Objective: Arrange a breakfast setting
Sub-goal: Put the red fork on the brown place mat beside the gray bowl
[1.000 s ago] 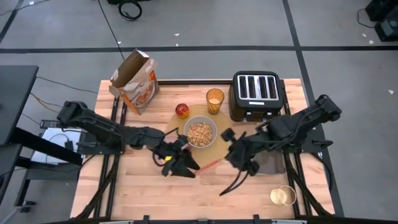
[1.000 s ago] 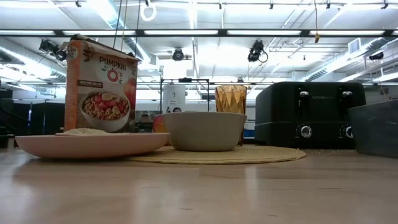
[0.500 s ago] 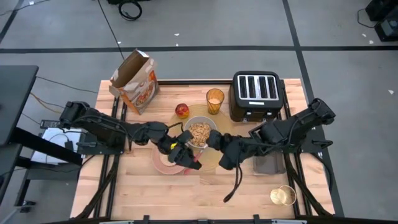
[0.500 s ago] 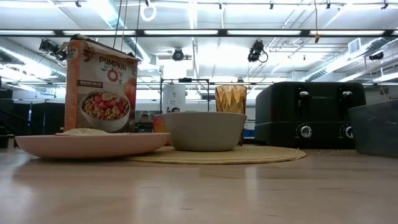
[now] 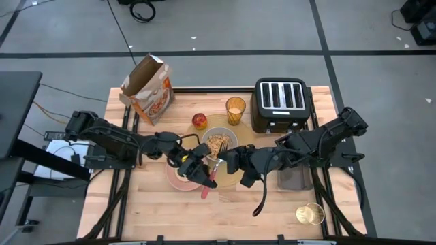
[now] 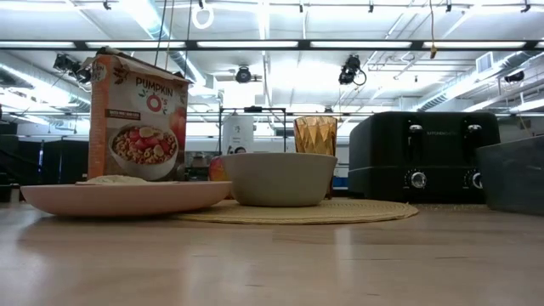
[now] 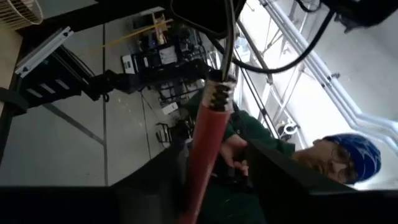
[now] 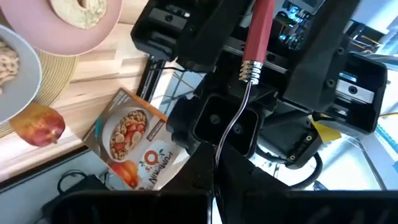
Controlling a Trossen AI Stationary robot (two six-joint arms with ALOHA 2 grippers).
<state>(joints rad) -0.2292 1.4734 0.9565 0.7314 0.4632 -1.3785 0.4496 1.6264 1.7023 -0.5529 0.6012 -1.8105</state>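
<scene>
fork [image 5: 210,178]: red handle, long axis diagonal, tines toward the grey bowl [image 5: 219,141], handle end toward the tabletop [image 5: 272,211] front edge
left claw [image 5: 198,171]: closing around the fork handle, above the pink plate [image 5: 176,178]
right claw [image 5: 228,160]: just beside the fork tines, grip cannot tell
placemat [image 6: 357,211]: under the bowl
amber glass [image 5: 236,109], apple [image 5: 199,121]: beyond both claws, near toaster [image 5: 281,103]
</scene>
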